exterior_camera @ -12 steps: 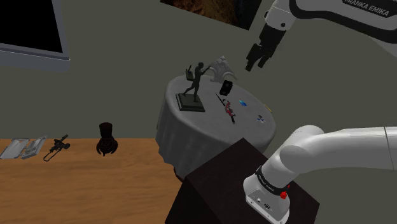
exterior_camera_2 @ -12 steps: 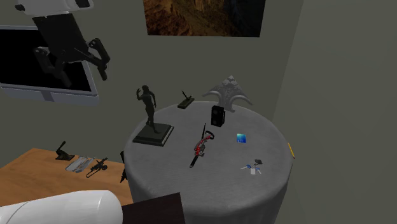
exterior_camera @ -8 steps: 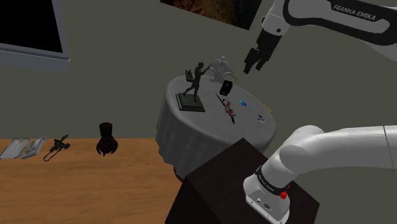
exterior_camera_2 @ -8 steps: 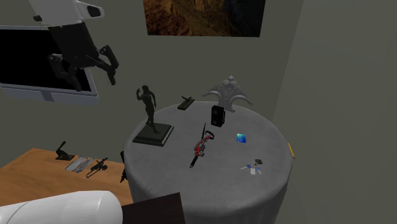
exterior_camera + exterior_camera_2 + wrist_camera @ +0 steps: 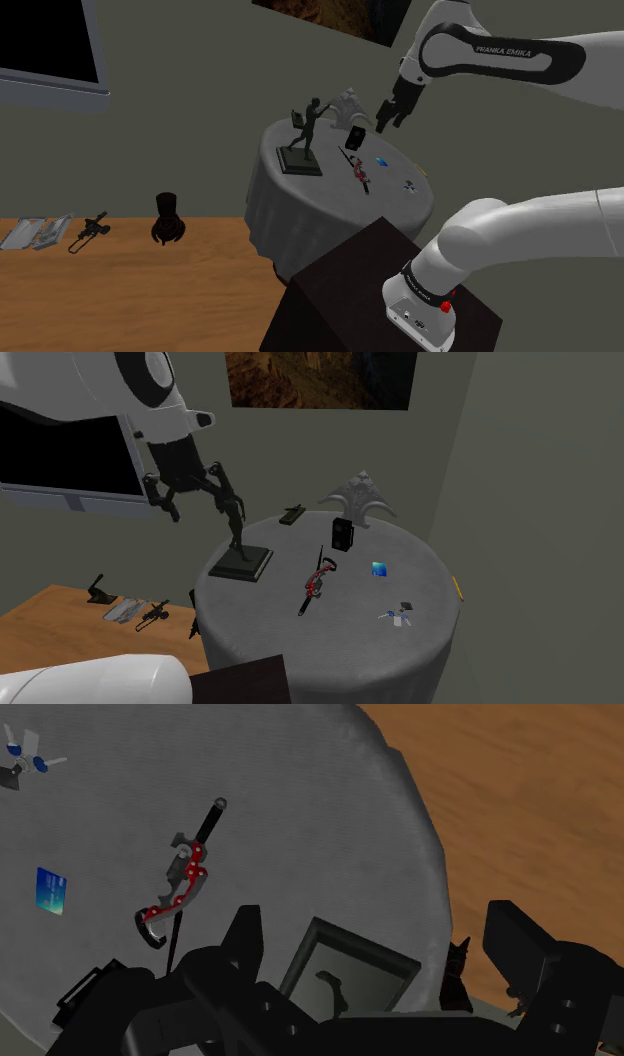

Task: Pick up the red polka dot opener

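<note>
Round table under a grey cloth [image 5: 340,637] sits mid-frame in the second exterior view; white robot arm [image 5: 500,60] crosses the shoulder view's upper right; dark figure statue on a square base [image 5: 240,557] left of table centre, head hidden behind the all-black gripper [image 5: 200,504]; fingers [image 5: 243,936] spread apart, gripping nothing; red-dotted opener with black handle [image 5: 314,584] lies flat at table centre, right of the statue, well apart from the gripper; small blue card [image 5: 379,569] near it; tiny blue-white bits [image 5: 398,616] too small to identify.
</note>
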{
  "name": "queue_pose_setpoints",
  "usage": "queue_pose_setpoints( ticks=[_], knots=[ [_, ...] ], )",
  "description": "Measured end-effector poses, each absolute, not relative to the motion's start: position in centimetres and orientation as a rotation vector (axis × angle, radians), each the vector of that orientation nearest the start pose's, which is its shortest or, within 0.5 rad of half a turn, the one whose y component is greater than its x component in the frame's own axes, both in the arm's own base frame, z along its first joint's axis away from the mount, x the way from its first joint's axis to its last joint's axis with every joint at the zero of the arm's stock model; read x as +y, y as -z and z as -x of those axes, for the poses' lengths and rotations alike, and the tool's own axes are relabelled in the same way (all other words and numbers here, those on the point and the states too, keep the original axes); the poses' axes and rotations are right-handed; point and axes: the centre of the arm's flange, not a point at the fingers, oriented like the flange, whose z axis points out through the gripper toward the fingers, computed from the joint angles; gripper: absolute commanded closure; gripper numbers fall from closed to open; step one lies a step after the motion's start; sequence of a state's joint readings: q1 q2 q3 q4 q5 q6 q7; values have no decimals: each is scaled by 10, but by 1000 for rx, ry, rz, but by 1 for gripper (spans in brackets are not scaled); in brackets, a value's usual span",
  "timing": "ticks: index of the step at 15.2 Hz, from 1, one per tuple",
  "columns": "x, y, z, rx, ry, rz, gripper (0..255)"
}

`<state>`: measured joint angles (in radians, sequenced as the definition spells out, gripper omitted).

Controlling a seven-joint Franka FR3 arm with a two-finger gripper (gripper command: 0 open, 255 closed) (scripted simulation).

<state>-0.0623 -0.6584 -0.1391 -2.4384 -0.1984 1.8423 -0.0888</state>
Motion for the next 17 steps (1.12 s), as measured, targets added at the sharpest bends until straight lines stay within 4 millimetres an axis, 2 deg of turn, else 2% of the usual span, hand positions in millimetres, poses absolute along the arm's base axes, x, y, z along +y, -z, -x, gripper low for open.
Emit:
queue_pose_setpoints(
  ticks=[17],
  knots=[
    [-233, -364, -413, 128, 66, 3247, 0]
  ],
)
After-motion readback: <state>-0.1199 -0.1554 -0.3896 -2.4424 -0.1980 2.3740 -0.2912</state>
